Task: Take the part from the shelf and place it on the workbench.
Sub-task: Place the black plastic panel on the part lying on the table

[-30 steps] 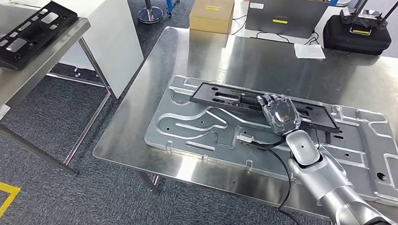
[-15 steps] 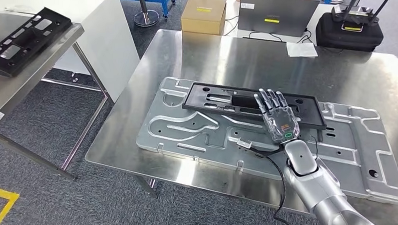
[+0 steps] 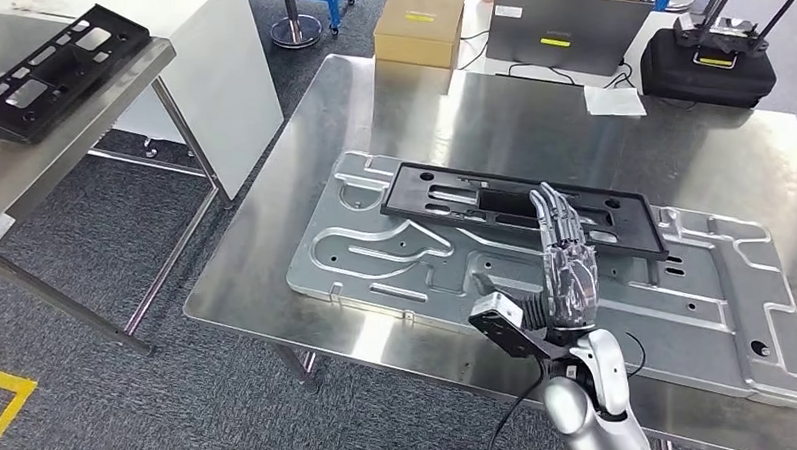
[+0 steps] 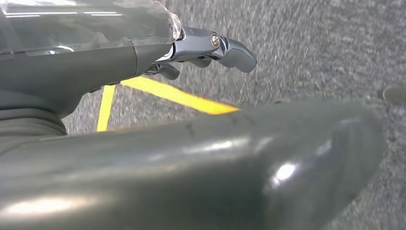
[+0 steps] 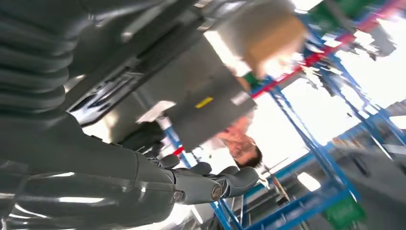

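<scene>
On the workbench (image 3: 451, 113) lies a grey plate (image 3: 376, 261); black part (image 3: 444, 198) rests flat along its 12 o'clock edge. Right hand (image 3: 568, 269) at 6 o'clock of part, raised, fingers straight and spread, holding nothing. Left hand (image 4: 143, 48) over floor, fingers apart, nothing in it.

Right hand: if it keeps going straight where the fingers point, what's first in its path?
Probably nothing close by; the right hand points upward, over the black part lying on the metal plate, with fingers spread. How high it is above the part is unclear.
</scene>
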`<control>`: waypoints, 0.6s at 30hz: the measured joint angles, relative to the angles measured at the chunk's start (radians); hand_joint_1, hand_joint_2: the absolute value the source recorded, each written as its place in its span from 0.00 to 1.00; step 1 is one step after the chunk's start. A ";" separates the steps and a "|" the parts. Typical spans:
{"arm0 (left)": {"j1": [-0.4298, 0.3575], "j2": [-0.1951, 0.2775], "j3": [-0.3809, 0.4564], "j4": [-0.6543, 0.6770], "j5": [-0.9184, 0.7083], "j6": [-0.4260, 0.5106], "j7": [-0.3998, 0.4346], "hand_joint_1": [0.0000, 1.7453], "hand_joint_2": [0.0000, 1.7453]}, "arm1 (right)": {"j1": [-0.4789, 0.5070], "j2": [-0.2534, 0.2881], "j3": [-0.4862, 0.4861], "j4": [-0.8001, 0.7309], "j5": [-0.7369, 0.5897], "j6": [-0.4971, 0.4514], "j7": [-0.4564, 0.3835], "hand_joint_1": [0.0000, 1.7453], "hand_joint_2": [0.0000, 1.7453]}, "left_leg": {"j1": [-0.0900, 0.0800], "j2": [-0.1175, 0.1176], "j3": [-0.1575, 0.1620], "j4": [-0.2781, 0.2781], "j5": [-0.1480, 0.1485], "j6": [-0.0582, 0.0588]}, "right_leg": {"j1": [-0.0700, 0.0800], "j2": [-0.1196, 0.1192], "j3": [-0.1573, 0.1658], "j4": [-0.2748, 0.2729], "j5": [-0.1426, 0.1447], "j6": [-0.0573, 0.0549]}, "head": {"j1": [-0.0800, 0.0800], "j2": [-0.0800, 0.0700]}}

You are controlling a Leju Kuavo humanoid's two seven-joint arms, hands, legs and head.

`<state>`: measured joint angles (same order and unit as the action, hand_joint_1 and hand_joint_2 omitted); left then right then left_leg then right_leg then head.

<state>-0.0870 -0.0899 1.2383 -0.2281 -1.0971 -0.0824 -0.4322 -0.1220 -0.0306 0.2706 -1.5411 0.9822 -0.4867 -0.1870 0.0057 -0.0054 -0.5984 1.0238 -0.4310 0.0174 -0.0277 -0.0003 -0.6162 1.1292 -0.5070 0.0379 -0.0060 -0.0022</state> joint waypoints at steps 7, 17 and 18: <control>0.008 0.001 0.037 0.000 0.038 0.002 -0.002 0.00 0.00 | 0.199 0.012 0.089 -0.319 -0.271 0.014 -0.128 0.00 1.00 | -0.001 -0.001 -0.028 0.055 -0.046 -0.037 | 0.003 0.000 0.018 -0.081 0.039 -0.046 | -0.005 0.000; 0.009 0.000 0.093 0.000 0.088 0.015 0.001 0.00 0.00 | 0.491 0.009 0.182 -0.573 -0.506 -0.075 -0.312 0.00 0.75 | -0.023 0.002 0.132 -0.020 -0.112 0.016 | 0.022 -0.005 -0.034 -0.085 0.097 -0.056 | -0.008 0.000; 0.008 0.000 0.098 -0.001 0.092 0.016 0.000 0.00 0.00 | 0.514 0.009 0.181 -0.581 -0.542 -0.075 -0.326 0.00 0.50 | -0.027 0.004 0.135 -0.034 -0.108 0.021 | 0.017 -0.006 -0.034 -0.089 0.105 -0.050 | -0.010 0.000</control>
<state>-0.0785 -0.0898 1.3367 -0.2288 -1.0051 -0.0668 -0.4317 0.3917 -0.0216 0.4514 -2.1218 0.4399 -0.5618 -0.5129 -0.0215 -0.0016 -0.4633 0.9896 -0.5390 0.0388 -0.0109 -0.0066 -0.6507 1.0402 -0.4025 -0.0123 -0.0156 -0.0021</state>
